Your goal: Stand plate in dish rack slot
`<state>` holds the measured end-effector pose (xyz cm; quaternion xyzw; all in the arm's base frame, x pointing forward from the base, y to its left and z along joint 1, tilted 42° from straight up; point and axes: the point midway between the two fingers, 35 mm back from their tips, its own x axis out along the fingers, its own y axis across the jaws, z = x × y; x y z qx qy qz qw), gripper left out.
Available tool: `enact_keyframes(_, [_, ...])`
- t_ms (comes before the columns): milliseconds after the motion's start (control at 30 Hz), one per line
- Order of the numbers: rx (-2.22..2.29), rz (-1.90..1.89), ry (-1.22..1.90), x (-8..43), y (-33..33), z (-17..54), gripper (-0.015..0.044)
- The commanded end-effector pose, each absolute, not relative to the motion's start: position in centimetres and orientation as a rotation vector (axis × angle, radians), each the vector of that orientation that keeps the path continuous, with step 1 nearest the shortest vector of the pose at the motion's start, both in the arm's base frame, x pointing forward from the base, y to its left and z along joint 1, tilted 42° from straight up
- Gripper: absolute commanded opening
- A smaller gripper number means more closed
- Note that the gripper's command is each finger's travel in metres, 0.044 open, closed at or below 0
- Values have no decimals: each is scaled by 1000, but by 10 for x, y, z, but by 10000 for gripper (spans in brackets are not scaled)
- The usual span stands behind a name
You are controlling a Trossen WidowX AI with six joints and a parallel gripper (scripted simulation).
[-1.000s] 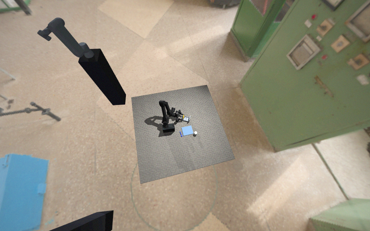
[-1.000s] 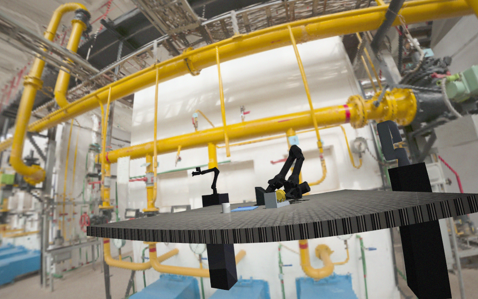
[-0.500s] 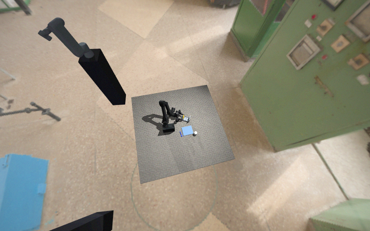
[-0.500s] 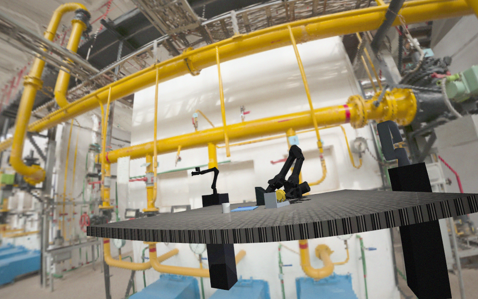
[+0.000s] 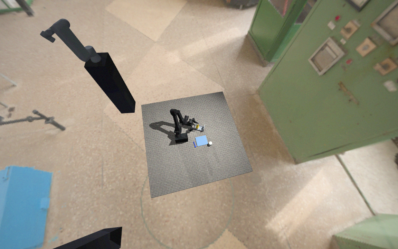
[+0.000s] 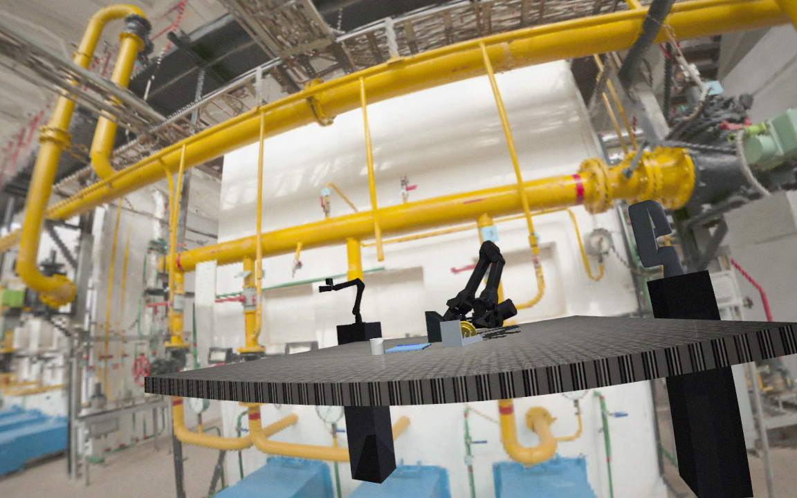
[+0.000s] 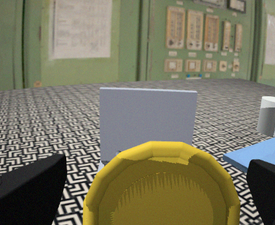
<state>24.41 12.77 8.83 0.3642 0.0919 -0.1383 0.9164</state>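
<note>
The yellow plate (image 5: 197,126) (image 6: 467,328) (image 7: 169,197) stands upright, face toward the wrist camera, at the near part of the grey dish rack (image 6: 451,333) (image 7: 147,120). The rack's tall end panel rises behind it. The plate's lower edge and the rails around it are hidden in the wrist view, so I cannot tell which slot it is in. My gripper (image 5: 196,126) (image 7: 161,169) is open around the plate. In the wrist view a gap shows between each black finger and the plate's rim.
A flat light-blue square (image 5: 201,140) (image 6: 407,348) (image 7: 262,153) lies beside the rack. A white cylinder (image 5: 210,143) (image 6: 376,346) (image 7: 271,117) stands at its far corner, and a small dark-blue object (image 5: 195,144) lies along its near side. Other arms stand on black pedestals (image 5: 110,83) beyond the table.
</note>
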Motion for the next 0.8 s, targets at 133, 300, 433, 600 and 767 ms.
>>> enact_keyframes(133, [750, -292, 188, 254, 91, 135, 400])
enact_keyframes(300, [735, -287, 173, 256, 63, 164, 400])
enact_keyframes(433, [732, -286, 169, 255, 59, 167, 400])
enact_keyframes(600, [631, -307, 236, 262, 54, 161, 400])
enact_keyframes(767, [496, -332, 339, 270, 46, 151, 400])
